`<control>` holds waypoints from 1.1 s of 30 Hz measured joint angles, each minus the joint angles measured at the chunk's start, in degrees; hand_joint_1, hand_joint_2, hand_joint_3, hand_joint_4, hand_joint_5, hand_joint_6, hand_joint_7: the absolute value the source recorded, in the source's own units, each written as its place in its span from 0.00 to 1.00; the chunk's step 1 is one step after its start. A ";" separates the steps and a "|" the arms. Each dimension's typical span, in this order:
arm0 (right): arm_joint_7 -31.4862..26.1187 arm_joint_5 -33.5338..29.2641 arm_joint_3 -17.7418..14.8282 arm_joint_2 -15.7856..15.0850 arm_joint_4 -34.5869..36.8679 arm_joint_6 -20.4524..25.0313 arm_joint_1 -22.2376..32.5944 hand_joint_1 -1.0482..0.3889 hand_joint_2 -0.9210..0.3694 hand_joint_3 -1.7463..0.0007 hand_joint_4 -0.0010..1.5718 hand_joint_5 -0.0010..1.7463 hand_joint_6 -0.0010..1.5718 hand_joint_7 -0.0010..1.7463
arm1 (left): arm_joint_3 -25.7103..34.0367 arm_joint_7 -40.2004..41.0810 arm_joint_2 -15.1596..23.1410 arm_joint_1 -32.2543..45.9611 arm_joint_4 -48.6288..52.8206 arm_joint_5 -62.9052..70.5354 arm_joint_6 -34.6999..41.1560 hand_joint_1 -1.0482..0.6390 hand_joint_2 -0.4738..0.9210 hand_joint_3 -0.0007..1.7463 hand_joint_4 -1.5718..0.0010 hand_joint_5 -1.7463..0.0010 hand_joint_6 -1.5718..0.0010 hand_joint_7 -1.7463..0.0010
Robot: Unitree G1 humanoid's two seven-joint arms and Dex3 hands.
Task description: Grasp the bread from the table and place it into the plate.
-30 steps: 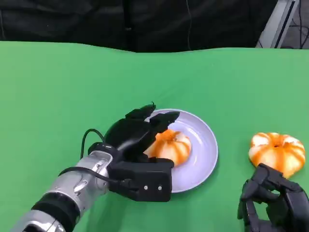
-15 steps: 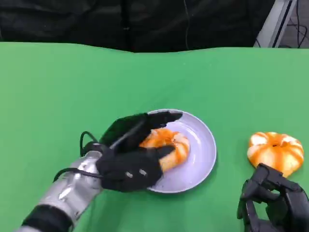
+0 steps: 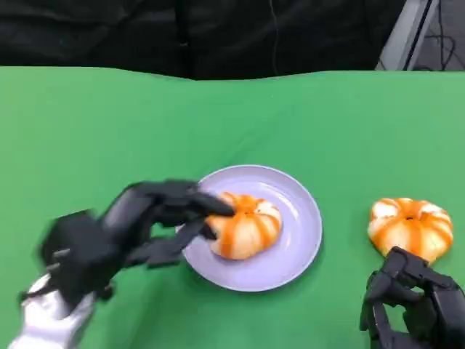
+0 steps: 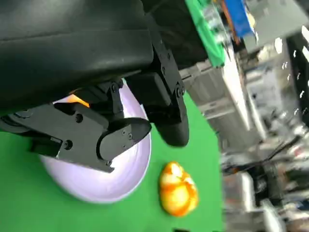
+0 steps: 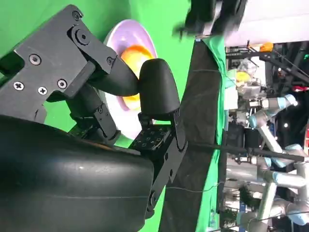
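**One bread sits in the plate, one waits on the surface**

The left hand (image 3: 138, 225) is blurry at the left edge of the plate (image 3: 298, 240). Its fingers (image 3: 185, 207) are spread apart and hold nothing, with the tips right by the bread in the plate (image 3: 245, 224). That bread lies near the middle of the plate. Farther right, a second bread (image 3: 410, 227) lies on the green surface (image 3: 109, 131). Just below it is the right hand (image 3: 418, 305), and I cannot tell if it is open or closed.

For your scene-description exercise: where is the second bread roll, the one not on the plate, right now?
In the head view, the second bread roll lies on the green table to the right of the plate, apart from it, just beyond the right hand.
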 measured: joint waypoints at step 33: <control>0.82 0.91 0.37 -0.08 -0.07 -0.03 -0.30 0.64 0.40 0.20 0.57 1.00 0.52 0.88 | 11.19 -11.78 -0.23 18.98 -19.35 -23.92 17.07 0.52 0.76 0.65 0.47 0.02 0.46 0.13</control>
